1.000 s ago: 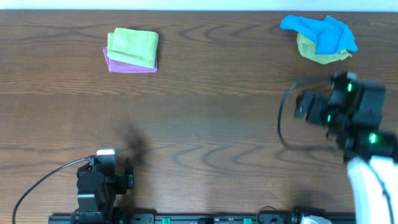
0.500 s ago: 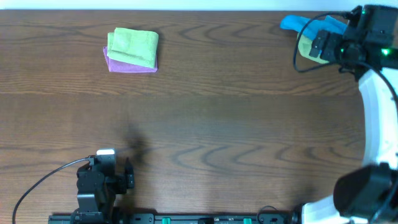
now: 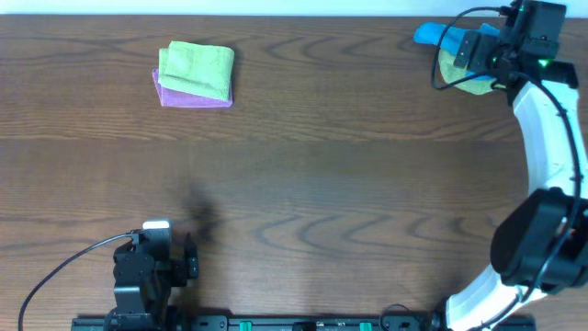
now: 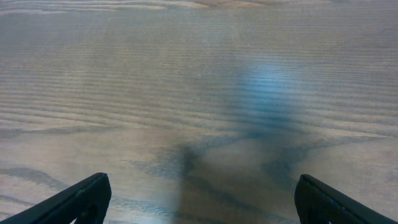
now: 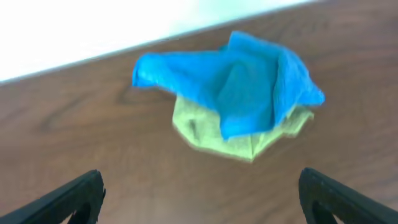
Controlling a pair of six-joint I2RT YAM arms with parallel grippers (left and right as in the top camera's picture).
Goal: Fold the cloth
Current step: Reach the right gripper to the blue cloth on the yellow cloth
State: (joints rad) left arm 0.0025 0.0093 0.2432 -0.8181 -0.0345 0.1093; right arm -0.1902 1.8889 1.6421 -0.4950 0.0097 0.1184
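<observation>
The cloth [image 5: 242, 87], bright blue and crumpled, lies on top of a yellow-green cloth [image 5: 211, 134] near the table's far right corner. In the overhead view its left part and bits of its top and lower edges show past my right arm. My right gripper [image 5: 199, 186] hovers open above and just short of the pile, nothing between its fingers; from overhead it [image 3: 466, 52] covers most of the pile. My left gripper [image 4: 202, 190] is open over bare wood at the near left [image 3: 190, 259], far from the cloth.
A folded yellow-green cloth [image 3: 196, 69] rests on a folded purple cloth [image 3: 170, 96] at the far left. The table's back edge [image 5: 93, 59] runs right behind the blue cloth. A black cable [image 3: 439, 64] loops by the right wrist.
The right arm has swung from the right middle of the table up to the far right corner, over the blue and yellow-green pile. The left arm has not moved.
</observation>
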